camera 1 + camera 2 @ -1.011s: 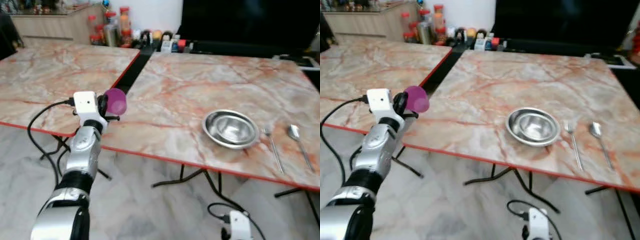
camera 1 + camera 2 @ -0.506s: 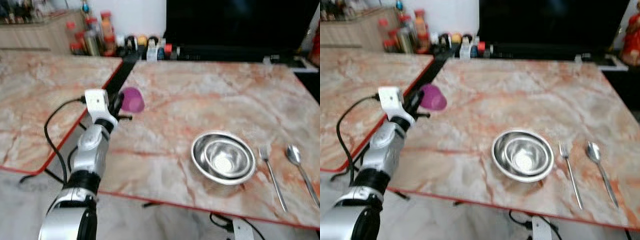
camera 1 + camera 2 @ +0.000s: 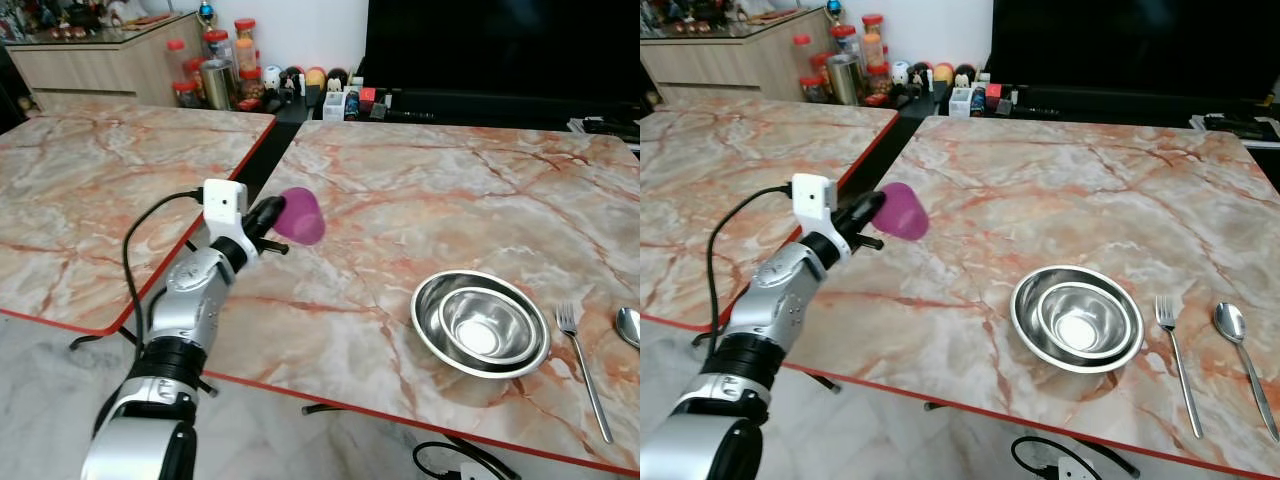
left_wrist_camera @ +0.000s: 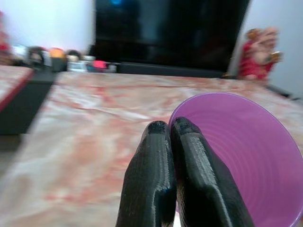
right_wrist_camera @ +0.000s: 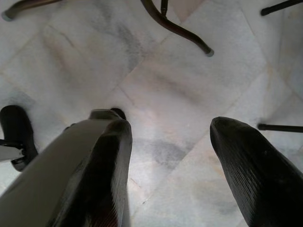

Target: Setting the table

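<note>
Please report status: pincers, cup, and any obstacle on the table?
Left pincer shut on purple cup, held above the table. Right pincer open, idle over floor. Steel bowls ahead.

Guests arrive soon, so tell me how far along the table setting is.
Already laid out: two nested steel bowls, with a fork and a spoon beside them on the marble table. In hand: the left gripper has its jaws pinched on the rim of a purple cup, held over the table's left part. Left to do: setting the cup down near the bowls. The right gripper hangs idle, open above the floor.
</note>
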